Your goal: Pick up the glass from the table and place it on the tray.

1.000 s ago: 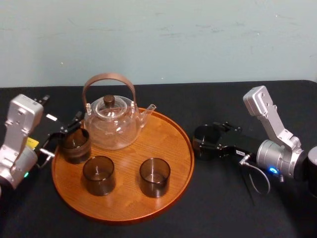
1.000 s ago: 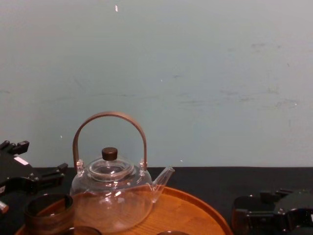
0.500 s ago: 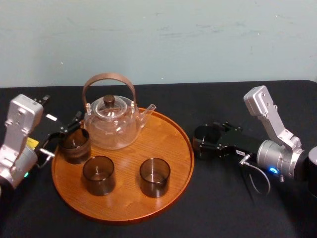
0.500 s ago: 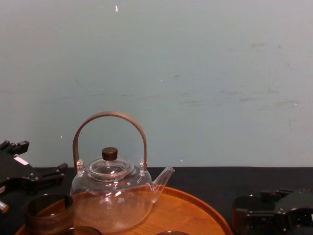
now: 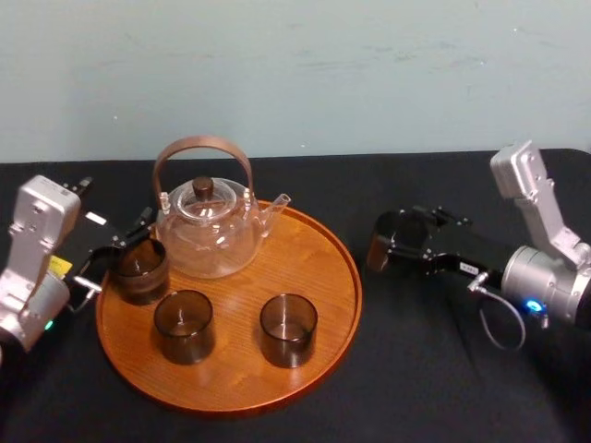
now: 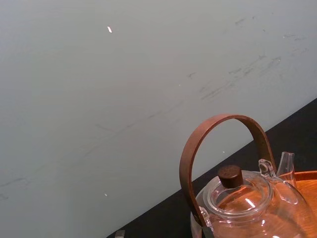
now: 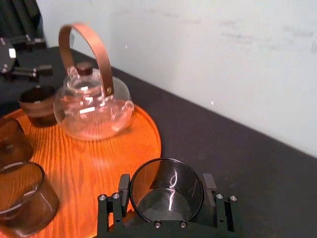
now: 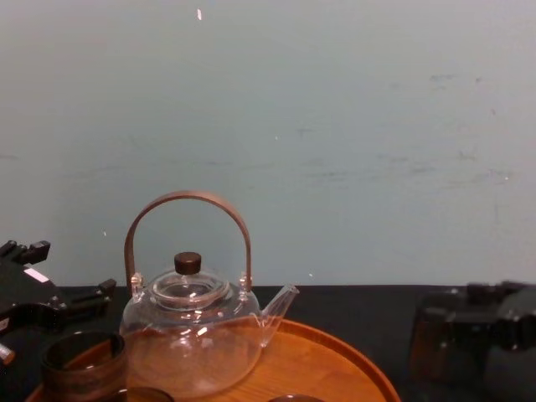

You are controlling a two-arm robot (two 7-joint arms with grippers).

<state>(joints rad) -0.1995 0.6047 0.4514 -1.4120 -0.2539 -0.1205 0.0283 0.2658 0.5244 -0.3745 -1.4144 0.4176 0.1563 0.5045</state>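
One glass [image 7: 166, 191] in my right gripper [image 5: 397, 242], just off the tray's [image 5: 309, 263] 3 o'clock rim.
My right fingers [image 7: 210, 186] are closed onto its straight smoky wall from both sides. It looks clear of the black table [image 5: 416, 378], though I can't be sure. I judge it light, rigid, slick and breakable, so it wants a firm pinch on the wall, never a crushing one, and a level carry. Bare wood at the tray's 3 o'clock suits it, away from the glass teapot [image 5: 208, 231] at 11 and the three tumblers [image 5: 288, 329] at 9, 7 and 5. My left gripper [image 5: 115, 251] sits spread open beside the 9 o'clock tumbler.
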